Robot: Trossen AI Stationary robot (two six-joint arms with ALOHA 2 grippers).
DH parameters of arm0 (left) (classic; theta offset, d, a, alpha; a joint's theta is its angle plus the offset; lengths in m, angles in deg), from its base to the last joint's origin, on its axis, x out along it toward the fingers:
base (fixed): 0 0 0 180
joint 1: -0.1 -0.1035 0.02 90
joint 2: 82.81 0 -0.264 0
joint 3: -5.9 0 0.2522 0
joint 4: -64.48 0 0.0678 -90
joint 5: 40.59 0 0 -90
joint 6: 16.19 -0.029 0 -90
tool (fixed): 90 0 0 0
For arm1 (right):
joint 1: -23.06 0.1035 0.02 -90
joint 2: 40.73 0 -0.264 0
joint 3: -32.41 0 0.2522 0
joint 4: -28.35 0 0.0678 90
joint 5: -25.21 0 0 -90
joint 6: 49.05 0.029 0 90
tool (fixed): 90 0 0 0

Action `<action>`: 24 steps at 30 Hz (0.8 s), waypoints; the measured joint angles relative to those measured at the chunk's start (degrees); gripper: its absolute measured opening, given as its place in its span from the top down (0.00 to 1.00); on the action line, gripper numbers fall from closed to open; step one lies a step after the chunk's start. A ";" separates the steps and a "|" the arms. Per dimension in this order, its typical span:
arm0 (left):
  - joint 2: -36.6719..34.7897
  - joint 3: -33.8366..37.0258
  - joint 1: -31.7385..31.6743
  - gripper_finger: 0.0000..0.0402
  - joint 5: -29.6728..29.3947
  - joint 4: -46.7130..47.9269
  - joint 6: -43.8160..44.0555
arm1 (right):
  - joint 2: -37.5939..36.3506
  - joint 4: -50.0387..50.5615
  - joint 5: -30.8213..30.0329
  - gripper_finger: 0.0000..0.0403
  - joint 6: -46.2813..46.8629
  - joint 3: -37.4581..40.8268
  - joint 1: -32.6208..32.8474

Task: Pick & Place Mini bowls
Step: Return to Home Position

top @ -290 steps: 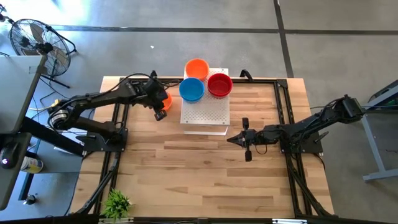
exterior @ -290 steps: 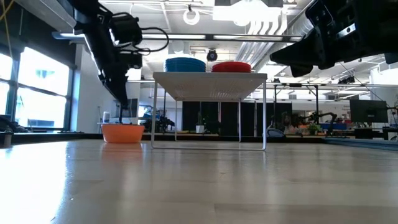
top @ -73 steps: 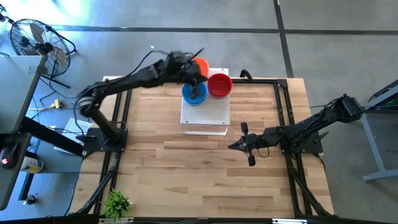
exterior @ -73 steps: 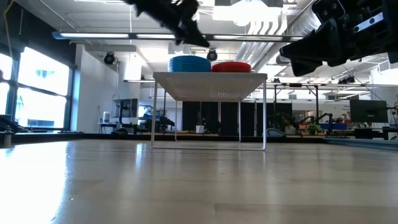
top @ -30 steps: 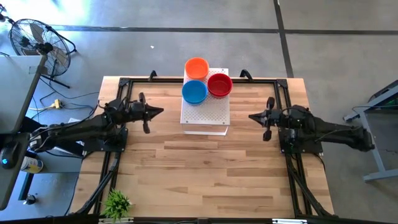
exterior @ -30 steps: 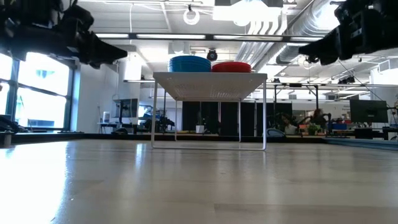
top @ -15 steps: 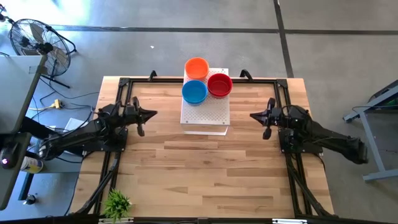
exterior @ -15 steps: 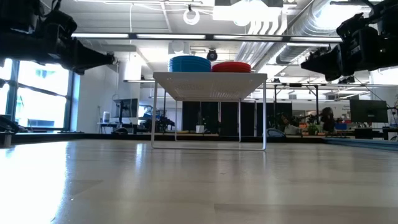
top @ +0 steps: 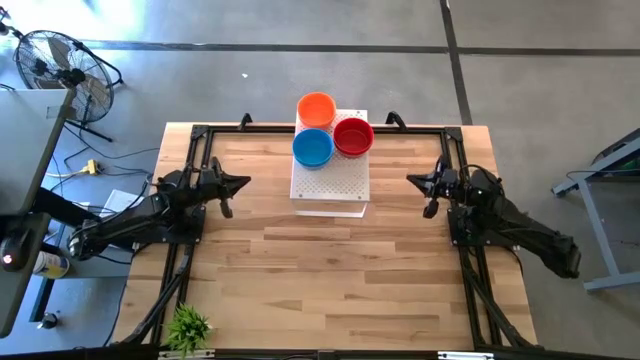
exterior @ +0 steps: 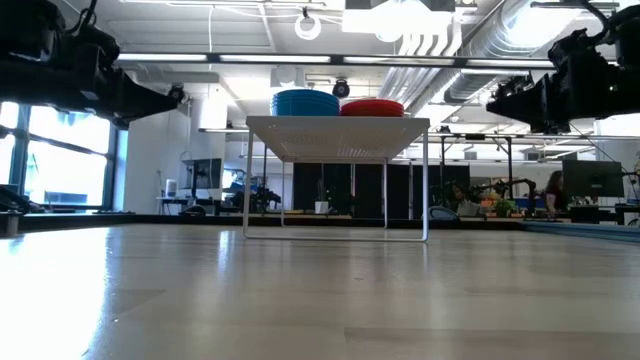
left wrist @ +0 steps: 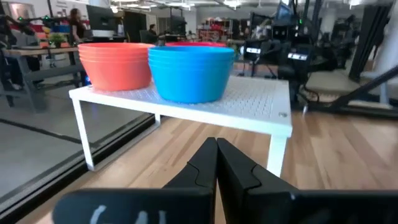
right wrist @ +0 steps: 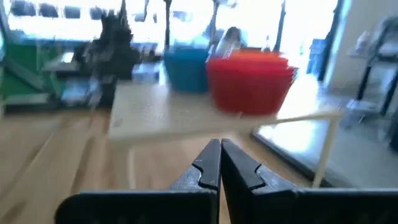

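Three stacks of mini bowls stand by their bases on the white perforated board [top: 330,183]: orange [top: 316,109] at the far side, blue [top: 312,148] and red [top: 353,136] nearer. The wrist views show the orange stack [left wrist: 115,64], the blue stack [left wrist: 191,73] and the red stack [right wrist: 250,83]. My left gripper [top: 246,181] is shut and empty, pulled back to the table's left side, pointing level toward the board. My right gripper [top: 410,180] is shut and empty at the table's right side, also pointing at the board.
The board is a raised shelf on thin white legs [exterior: 337,180] at the far middle of the wooden table [top: 330,270]. A black frame [top: 190,240] runs along both sides. A small green plant [top: 188,327] sits at the near left corner. A fan [top: 55,65] stands off the table.
Both arms have folded back toward their bases and risen a little: my left gripper has drawn toward the table's left edge, my right gripper toward the right edge and slightly toward the far edge. The left has closed; the right stayed shut. The orange bowl on the table left of the board is gone from there.
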 joint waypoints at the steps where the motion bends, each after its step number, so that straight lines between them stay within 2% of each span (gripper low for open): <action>1: -0.06 -0.01 0.00 1.00 -0.46 -0.12 0.54 | 0.18 -2.59 -0.92 1.00 0.16 0.87 -0.07; 3: -0.04 0.03 0.00 1.00 -1.09 -0.58 0.71 | 0.10 -5.17 -2.82 1.00 -0.32 1.94 -0.07; 12: 0.01 0.12 0.00 1.00 -2.75 -1.72 0.88 | 0.20 -3.99 -8.95 1.00 -0.76 1.96 -0.07; 16: 0.05 0.16 0.00 1.00 -3.57 0.45 0.89 | 0.82 -3.33 -13.51 1.00 3.69 1.98 -0.05; 24: 0.44 0.20 0.00 1.00 -2.64 0.52 0.88 | 1.25 -3.41 -14.12 1.00 4.34 1.98 -0.05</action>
